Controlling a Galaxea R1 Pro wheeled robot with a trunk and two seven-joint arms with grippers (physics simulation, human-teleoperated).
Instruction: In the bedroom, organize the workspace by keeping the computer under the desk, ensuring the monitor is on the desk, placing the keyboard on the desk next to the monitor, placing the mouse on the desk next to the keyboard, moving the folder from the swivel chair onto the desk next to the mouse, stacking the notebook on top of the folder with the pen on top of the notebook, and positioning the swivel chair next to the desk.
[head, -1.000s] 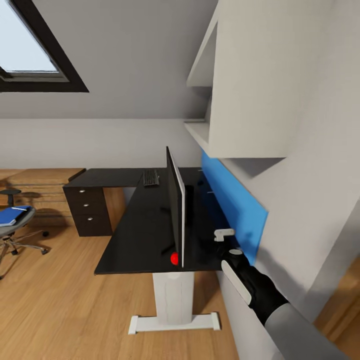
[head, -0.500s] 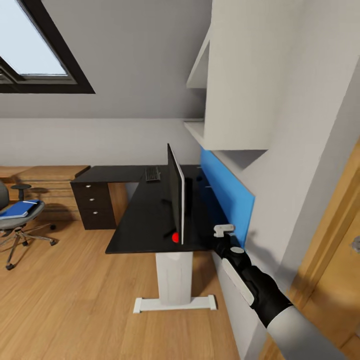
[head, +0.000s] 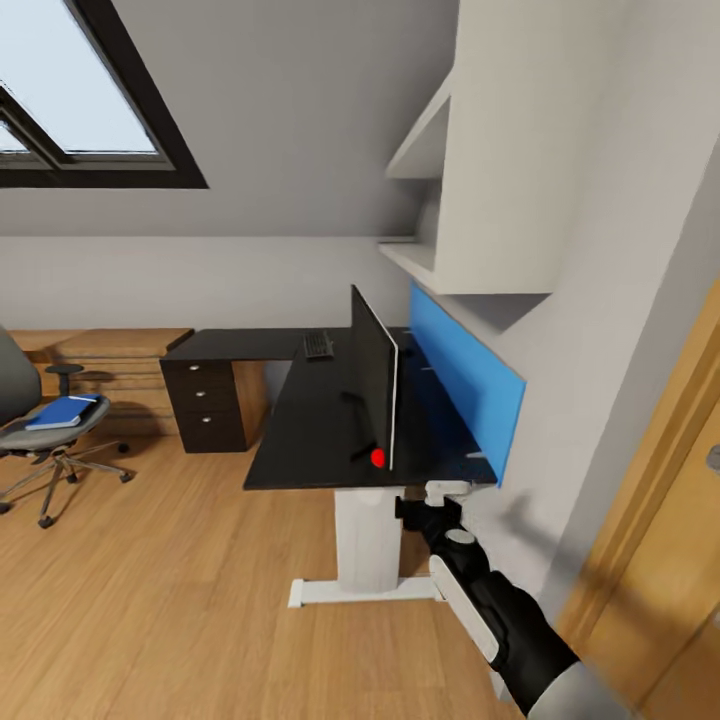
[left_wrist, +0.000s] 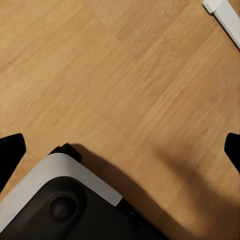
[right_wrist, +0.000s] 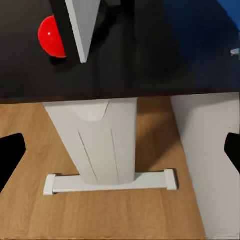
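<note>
We face desk (head: 300, 430), monitor (head: 375, 375) edge-on atop, keyboard (head: 319, 345) behind. Swivel chair (head: 45, 430) well apart, folder (head: 62, 412) on seat: light, stiff, slippery; take by edge. Right end effector (head: 432, 493) spread, empty.

A wood plank floor (head: 180, 600) runs under pale grey walls (head: 200, 280). A dark-framed skylight (head: 80, 110) lets in daylight. White shelves (head: 440, 250) hang above a blue wall panel (head: 465, 385). A light-wood dresser (head: 120, 360) stands by the far wall, and a wooden door (head: 660, 560) is at the right.
</note>
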